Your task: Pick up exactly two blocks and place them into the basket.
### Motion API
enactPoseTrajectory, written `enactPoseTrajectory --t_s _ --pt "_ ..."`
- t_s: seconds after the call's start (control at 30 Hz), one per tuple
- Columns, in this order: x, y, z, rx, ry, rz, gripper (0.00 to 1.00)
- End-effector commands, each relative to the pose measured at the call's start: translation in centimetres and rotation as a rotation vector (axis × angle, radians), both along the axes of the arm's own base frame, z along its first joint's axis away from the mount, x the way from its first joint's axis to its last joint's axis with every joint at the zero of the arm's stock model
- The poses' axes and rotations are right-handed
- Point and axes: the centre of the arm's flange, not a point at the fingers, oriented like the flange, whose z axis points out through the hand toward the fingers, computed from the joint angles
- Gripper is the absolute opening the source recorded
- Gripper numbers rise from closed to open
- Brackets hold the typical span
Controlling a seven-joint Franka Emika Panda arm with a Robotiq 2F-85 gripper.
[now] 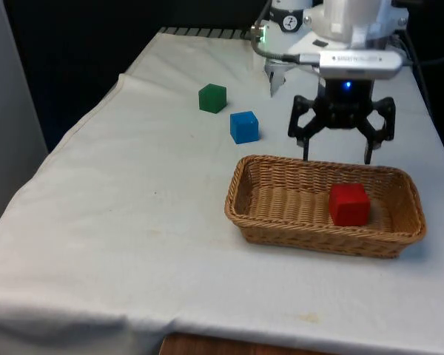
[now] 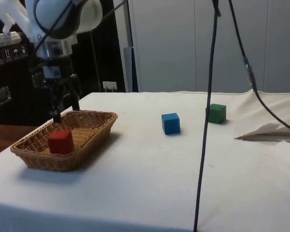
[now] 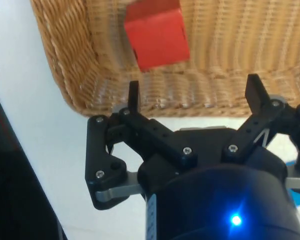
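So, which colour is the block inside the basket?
Red: the block in the basket, clearest in the front view.

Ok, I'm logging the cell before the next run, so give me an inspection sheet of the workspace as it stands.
Surface: table under a white cloth, creased at its edges.
Job's things: wicker basket holds one red block; blue block and green block stand apart on the cloth outside it, the blue one nearer the basket.
Clutter: nothing seen.
Grippers: gripper open and holding nothing, above the basket's far rim.
Cables: a black cable hangs down across the side view, close to the camera; others run along the arm.
Surroundings: black curtains in the front view; dark cabinets and pale wall panels in the side view.
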Motion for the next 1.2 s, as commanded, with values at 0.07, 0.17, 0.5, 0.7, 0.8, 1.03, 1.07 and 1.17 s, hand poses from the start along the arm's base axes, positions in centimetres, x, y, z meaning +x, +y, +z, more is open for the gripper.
enactPoseTrajectory --t_s 0.07,0.17,0.5,0.7,0.8,1.03,1.07,1.17 --pt "-0.5 -0.3 0.5 -0.001 0.002 0.0 1.0" --pt "-1.6 -0.9 1.9 -0.008 -0.008 0.001 1.0" --pt "-4.2 -2.0 4.2 -0.018 -0.01 0.006 1.0" --pt "-5.7 -2.4 5.5 -0.021 -0.013 0.014 1.0" --pt "-6.5 -2.7 5.8 -0.021 -0.013 0.017 1.0" --pt "-8.3 -3.2 6.4 -0.017 -0.018 0.026 1.0" --pt "-8.5 -3.2 6.5 -0.016 -0.018 0.027 1.0" --pt "-9.4 -3.5 6.6 -0.014 -0.023 0.035 1.0"
